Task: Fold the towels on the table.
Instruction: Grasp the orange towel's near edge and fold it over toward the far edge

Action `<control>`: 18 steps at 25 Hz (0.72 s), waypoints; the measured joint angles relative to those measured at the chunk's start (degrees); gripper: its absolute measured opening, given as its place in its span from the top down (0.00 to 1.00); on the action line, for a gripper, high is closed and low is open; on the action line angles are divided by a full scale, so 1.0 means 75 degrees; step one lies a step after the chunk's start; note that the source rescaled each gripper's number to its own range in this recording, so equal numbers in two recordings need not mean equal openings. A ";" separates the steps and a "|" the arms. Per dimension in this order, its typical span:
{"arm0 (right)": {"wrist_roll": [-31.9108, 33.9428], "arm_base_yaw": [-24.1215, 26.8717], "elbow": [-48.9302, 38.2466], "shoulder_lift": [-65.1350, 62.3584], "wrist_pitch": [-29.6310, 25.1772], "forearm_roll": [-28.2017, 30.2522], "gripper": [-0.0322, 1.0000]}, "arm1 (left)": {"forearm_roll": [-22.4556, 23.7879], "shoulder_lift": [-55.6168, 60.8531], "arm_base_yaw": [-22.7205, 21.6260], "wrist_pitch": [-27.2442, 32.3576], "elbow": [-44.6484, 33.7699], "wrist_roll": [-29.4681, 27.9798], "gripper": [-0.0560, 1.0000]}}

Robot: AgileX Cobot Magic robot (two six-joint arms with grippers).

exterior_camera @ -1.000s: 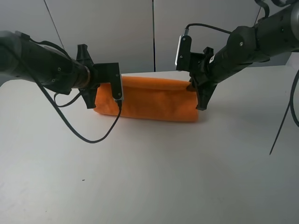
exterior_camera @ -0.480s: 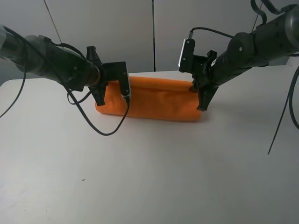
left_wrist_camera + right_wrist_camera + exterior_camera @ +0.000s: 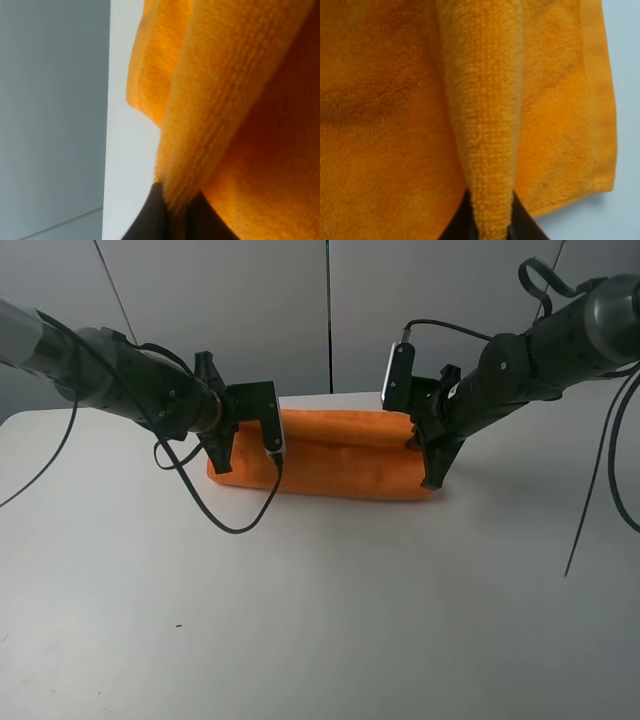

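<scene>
The orange towel (image 3: 340, 455) lies as a long doubled band across the far middle of the white table (image 3: 320, 610). My left gripper (image 3: 226, 448) is at the band's left end, shut on a fold of the towel (image 3: 235, 100); its dark fingers (image 3: 150, 220) pinch the fuzzy edge. My right gripper (image 3: 433, 462) is at the right end, shut on another fold of the towel (image 3: 485, 125), with its dark fingers (image 3: 457, 222) just showing. The white label is hidden.
Grey wall panels (image 3: 330, 310) stand right behind the table's far edge. A black cable (image 3: 215, 520) loops from the left arm onto the table in front of the towel. Another cable (image 3: 600, 490) hangs at the right.
My left arm has moved right and down, carrying the towel's left end with it. My right gripper has shifted only slightly, still holding the right end.
</scene>
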State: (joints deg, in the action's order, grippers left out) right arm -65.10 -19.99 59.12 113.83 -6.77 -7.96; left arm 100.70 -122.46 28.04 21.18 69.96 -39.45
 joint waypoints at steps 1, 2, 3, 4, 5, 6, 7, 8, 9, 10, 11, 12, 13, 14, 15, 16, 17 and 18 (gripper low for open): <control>0.0000 0.0000 0.0000 0.0045 0.0058 0.0000 0.97 | 0.0000 -0.0016 -0.0012 -0.0037 -0.0001 -0.0042 0.95; 0.0000 0.0000 0.0000 0.0078 0.0077 0.0000 0.97 | 0.0000 -0.0053 -0.0028 -0.0058 -0.0001 -0.0051 0.95; 0.0000 0.0000 0.0000 0.0097 0.0094 0.0000 0.97 | 0.0000 -0.0104 -0.0046 -0.0058 0.0012 -0.0051 0.95; 0.0000 0.0000 0.0000 0.0110 0.0108 0.0000 0.97 | 0.0000 -0.0133 -0.0058 -0.0090 0.0039 -0.0051 0.95; 0.0000 0.0000 0.0000 0.0110 0.0141 0.0000 0.97 | 0.0000 -0.0167 -0.0065 -0.0110 0.0060 -0.0051 0.95; 0.0000 0.0000 0.0000 0.0110 0.0142 0.0000 0.97 | 0.0000 -0.0167 -0.0078 -0.0110 0.0098 -0.0051 0.95; 0.0000 0.0000 0.0000 0.0110 0.0157 0.0000 0.97 | 0.0000 -0.0167 -0.0078 -0.0110 0.0159 -0.0058 0.95; 0.0000 0.0000 0.0000 0.0110 0.0183 0.0000 0.97 | 0.0000 -0.0167 -0.0078 -0.0110 0.0222 -0.0058 0.95; 0.0000 0.0000 0.0000 0.0110 0.0196 0.0000 0.97 | 0.0000 -0.0167 -0.0078 -0.0110 0.0283 -0.0070 0.94; 0.0000 0.0000 0.0000 0.0110 0.0244 0.0000 0.97 | 0.0000 -0.0167 -0.0078 -0.0110 0.0333 -0.0086 0.93; 0.0000 0.0000 0.0000 0.0110 0.0276 0.0000 0.96 | 0.0000 -0.0167 -0.0078 -0.0110 0.0369 -0.0147 0.91; 0.0000 0.0000 0.0000 0.0110 0.0276 0.0000 0.94 | -0.0010 -0.0167 -0.0078 -0.0110 0.0406 -0.0185 0.87; 0.0000 0.0000 0.0000 0.0110 0.0276 0.0000 0.88 | -0.0027 -0.0167 -0.0084 -0.0110 0.0440 -0.0240 0.82; 0.0000 0.0000 0.0000 0.0110 0.0291 0.0000 0.81 | -0.0027 -0.0167 -0.0102 -0.0110 0.0440 -0.0256 0.76; 0.0000 0.0000 0.0000 0.0110 0.0306 0.0000 0.73 | -0.0027 -0.0167 -0.0131 -0.0070 0.0444 -0.0289 0.67; 0.0000 0.0000 0.0000 0.0110 0.0383 0.0000 0.62 | -0.0027 -0.0167 -0.0144 -0.0057 0.0444 -0.0301 0.59; 0.0015 0.0014 0.0000 0.0110 0.0474 0.0015 0.48 | -0.0027 -0.0167 -0.0151 -0.0057 0.0444 -0.0321 0.49; 0.0027 0.0004 0.0000 0.0110 0.0560 0.0015 0.37 | -0.0027 -0.0167 -0.0162 -0.0038 0.0444 -0.0375 0.38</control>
State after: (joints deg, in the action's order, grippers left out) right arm -64.90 -19.95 59.12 114.65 -2.57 -7.85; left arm 100.50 -123.71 26.83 20.89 73.29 -42.27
